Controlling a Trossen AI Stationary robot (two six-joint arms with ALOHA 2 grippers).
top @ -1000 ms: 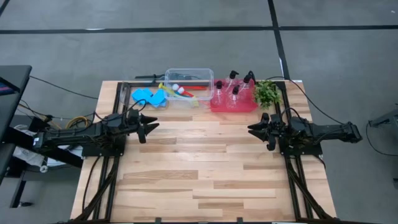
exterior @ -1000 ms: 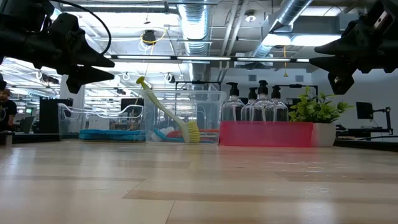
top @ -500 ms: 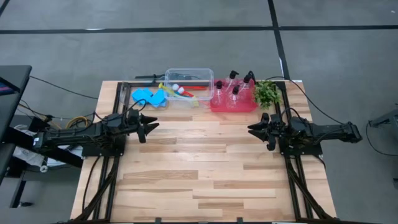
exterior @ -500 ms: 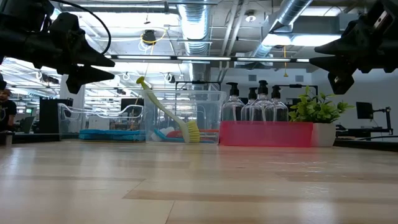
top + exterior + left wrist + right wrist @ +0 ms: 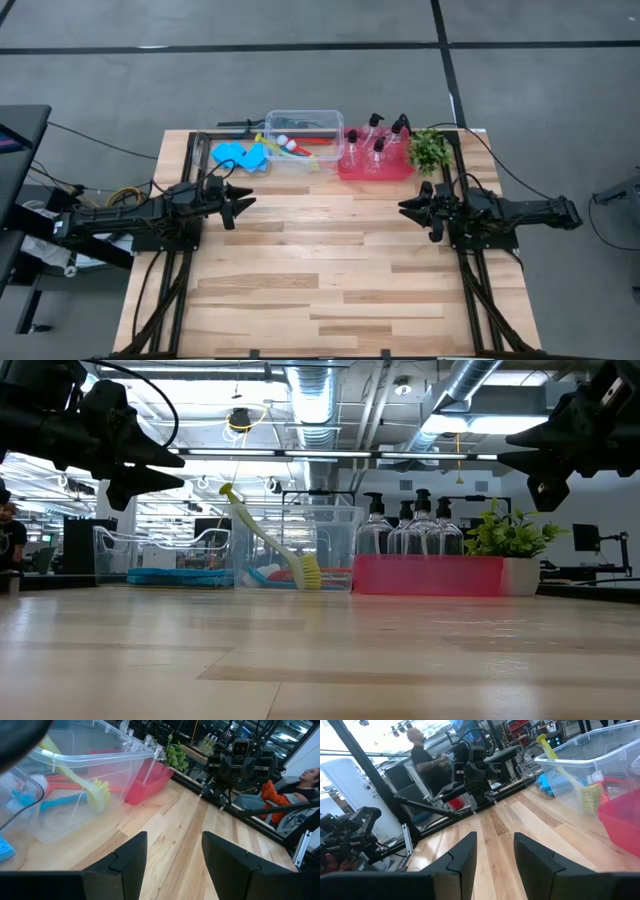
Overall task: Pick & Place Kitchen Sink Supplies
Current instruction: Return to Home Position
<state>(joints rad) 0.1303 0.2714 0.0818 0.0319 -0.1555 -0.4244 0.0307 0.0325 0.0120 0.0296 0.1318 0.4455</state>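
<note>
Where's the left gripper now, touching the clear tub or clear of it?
Apart. The high view shows a wide strip of bare table between the left gripper and the clear tub. The right gripper waits opposite.

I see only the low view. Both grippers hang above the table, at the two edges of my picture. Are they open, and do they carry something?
Observer: The left wrist view shows the left gripper open, holding nothing.
Operator: And the right one?
Observer: The right gripper is also open and empty, by its wrist view.
Operator: Are they above the clear tub?
Observer: No. From above, both hang over bare table, on the near side of that tub and the red tray.
</note>
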